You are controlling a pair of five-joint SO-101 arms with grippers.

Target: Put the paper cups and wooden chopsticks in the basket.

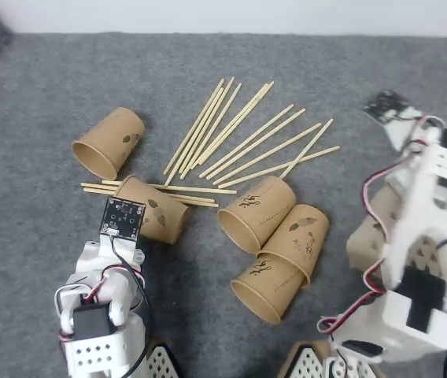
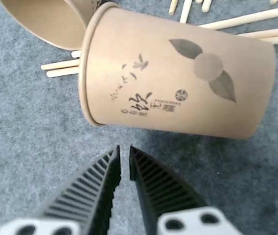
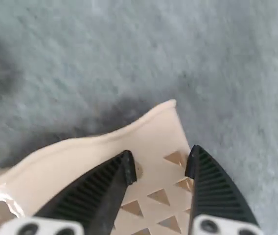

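Looking down over the grey counter (image 1: 35,94), I have my left gripper (image 2: 124,150) hanging low near the left end of the near edge. Its fingers are all but closed, with a thin slit between them and nothing in it. Just ahead of the tips, with a strip of counter between, a paper cup (image 2: 178,83) lies on its side. A second cup (image 1: 109,142) lies tipped over just beyond it, toward the far left corner. A few loose sticks (image 1: 168,189) lie flat between these two, running against the nearer cup.

The main spread of wooden chopsticks (image 1: 243,142) fans out across the middle of the counter on the far side, well apart from either gripper. Three more cups (image 1: 298,236) lie on their sides, bunched together and touching, around the middle toward the near edge.

My right arm (image 1: 428,213) stands by the right edge. The right gripper (image 3: 161,159) is partly open and holds nothing. Directly below it is the cream wall of the basket (image 3: 95,152), with triangular cut-outs. I cannot tell whether the fingers touch that wall.
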